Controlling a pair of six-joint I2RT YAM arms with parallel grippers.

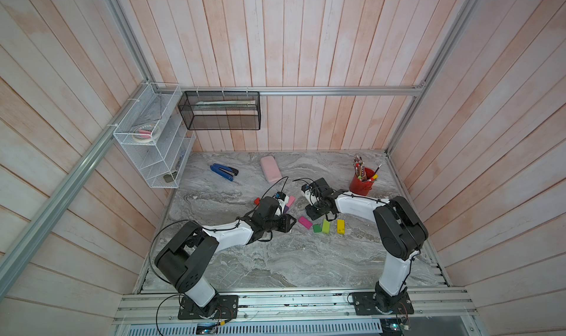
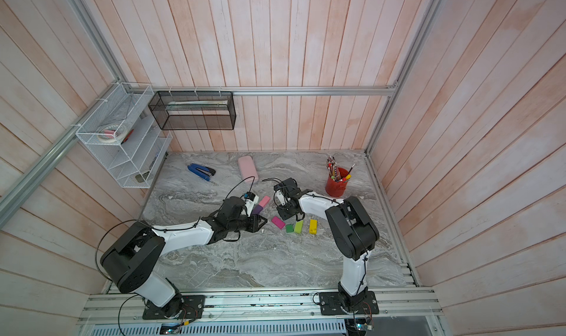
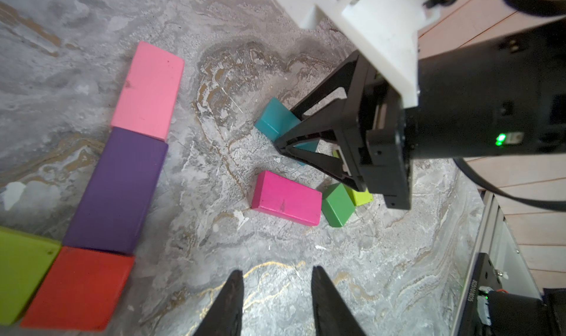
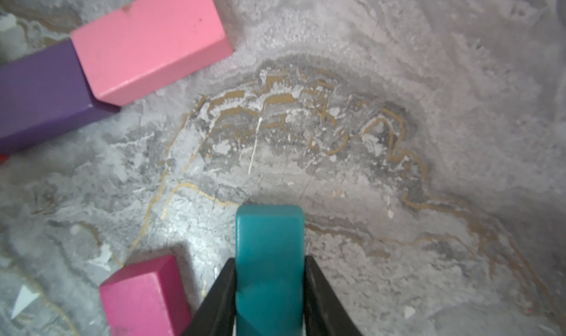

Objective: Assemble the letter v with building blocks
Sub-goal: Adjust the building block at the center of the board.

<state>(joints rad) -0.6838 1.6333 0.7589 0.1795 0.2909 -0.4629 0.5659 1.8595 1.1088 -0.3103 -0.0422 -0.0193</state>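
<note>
Evidently the placing of another brick was in hand: the right pincer (image 4: 270, 259) was closed on the long sides of the teal brick (image 4: 269, 242), whose free end stuck out ahead over the tabletop (image 1: 275, 258). Whether the brick rested on the marble or hung just clear I could not tell. To its left lay part of the letter: the pink brick (image 3: 148, 89), the purple brick (image 3: 116, 190) and the red brick (image 3: 79, 288) end to end in a straight line. A lime brick (image 3: 21, 273) touched the red one at an angle, seemingly at the point of the V. The left pincer (image 3: 277, 270) hovered over bare tabletop beside the red brick, fingers parted, holding nothing. Nearer than the teal lay the magenta brick (image 3: 286, 198), just beside the green cube (image 3: 337, 204). The next move, I judged, called for carrying the teal to the pink brick's free far end, turning it into line and setting it down without nudging the row.
</note>
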